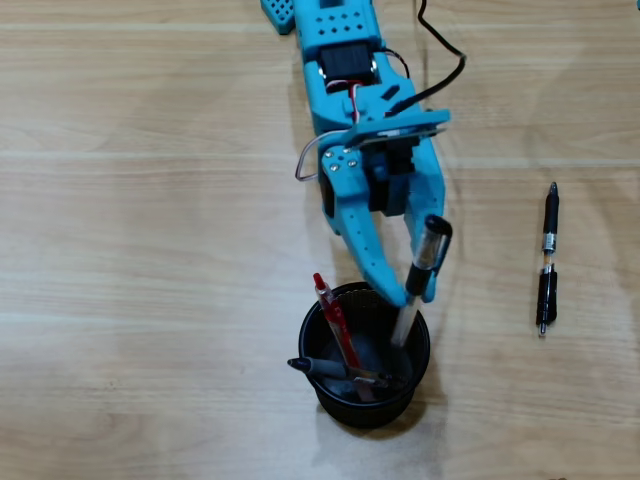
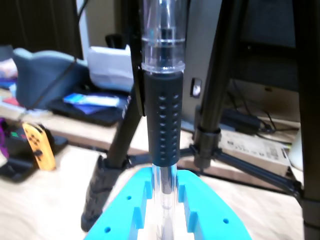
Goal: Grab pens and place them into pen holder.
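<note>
In the overhead view the pen holder (image 1: pixel 366 398) stood at the lower middle of the frame on the wooden desk (image 1: pixel 150 250), and two pens were already inside it: a red and clear pen (image 1: pixel 335 320) leaning against the left part of the rim with its top sticking out, and a grey and black pen (image 1: pixel 335 370) lying slantwise across the inside. The blue arm reached down from the top of the frame, and its tool (image 1: pixel 400 285) was closed on a third pen, the clear pen with a black cap (image 1: pixel 420 275), which stood tilted with its cap uppermost and its lower end already inside the cup near the right rim. The wrist view confirmed the grip: the clear pen (image 2: pixel 161 100) rose between the two blue fingers (image 2: pixel 125 210), which pressed against its barrel on both sides. The mostly black pen (image 1: pixel 547 258) lay alone on the desk at the right of the frame, well apart from the cup and roughly upright in the picture. So the task looked a little over halfway done: two pens stored, a third held over the cup and apparently only needing release, and a fourth yet to be fetched.
</note>
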Action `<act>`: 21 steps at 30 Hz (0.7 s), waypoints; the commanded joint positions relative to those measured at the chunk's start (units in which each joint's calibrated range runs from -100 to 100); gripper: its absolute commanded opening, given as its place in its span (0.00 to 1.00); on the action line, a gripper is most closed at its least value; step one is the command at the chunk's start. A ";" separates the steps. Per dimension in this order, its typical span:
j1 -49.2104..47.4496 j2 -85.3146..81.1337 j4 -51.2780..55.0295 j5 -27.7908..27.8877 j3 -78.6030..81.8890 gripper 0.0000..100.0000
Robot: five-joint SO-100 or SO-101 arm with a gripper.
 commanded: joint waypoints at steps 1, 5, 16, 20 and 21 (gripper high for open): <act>0.84 0.79 -4.03 -1.05 0.22 0.03; 0.84 1.64 -6.04 -1.10 1.22 0.03; 0.38 1.64 -5.94 -1.10 1.76 0.14; 0.11 1.64 -5.94 -1.05 1.76 0.15; 0.02 1.64 -5.94 -1.05 1.76 0.15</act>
